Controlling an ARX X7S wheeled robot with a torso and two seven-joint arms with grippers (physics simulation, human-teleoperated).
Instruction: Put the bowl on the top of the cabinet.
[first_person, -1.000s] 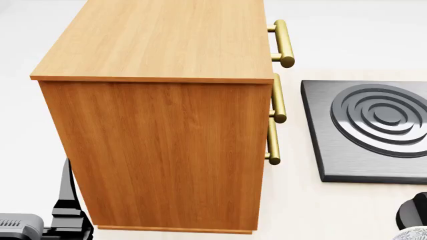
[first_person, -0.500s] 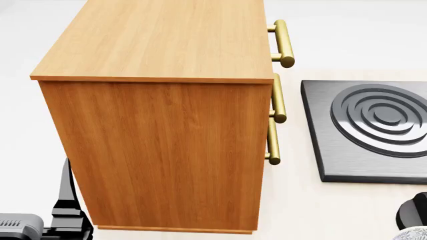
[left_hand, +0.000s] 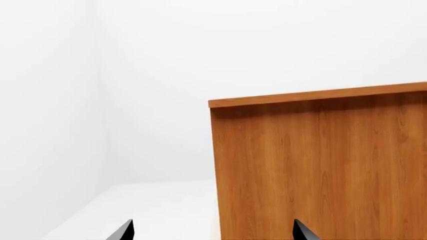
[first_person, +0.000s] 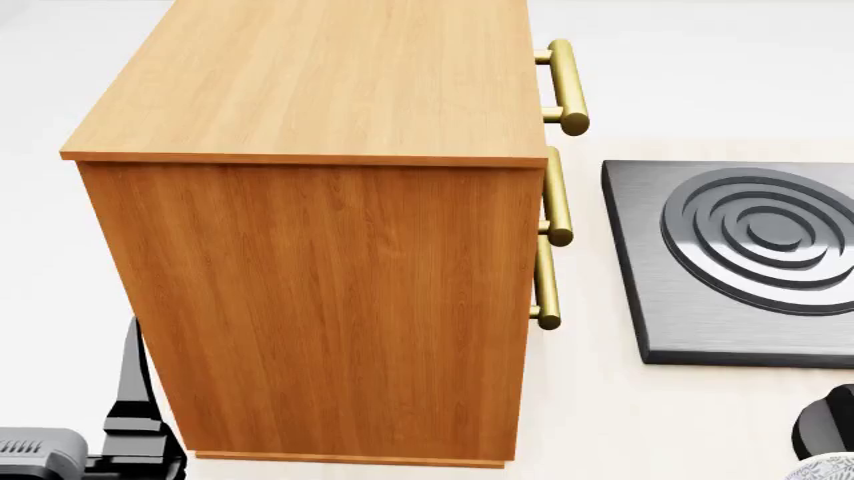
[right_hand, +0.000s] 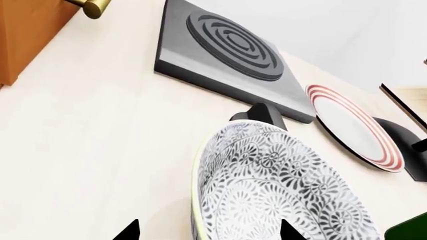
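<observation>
The bowl (right_hand: 280, 190), white with a dense dark floral pattern and a pale green rim, stands on the pale tabletop in the right wrist view. My right gripper (right_hand: 208, 232) is open, and the bowl's near rim lies between its fingertips (right_hand: 128, 232). The head view shows only a sliver of the bowl (first_person: 834, 468), at the bottom right corner. The cabinet (first_person: 307, 80) is a tall orange-brown wood box with brass handles (first_person: 567, 85), and nothing rests on its top. My left gripper (left_hand: 212, 232) is open and holds nothing, facing the cabinet (left_hand: 320, 165) side.
A black stove plate (first_person: 727, 260) with concentric rings lies to the right of the cabinet. A small black object (right_hand: 257, 114) sits between that plate and the bowl. A red-striped white plate (right_hand: 353, 127) lies flat on the tabletop.
</observation>
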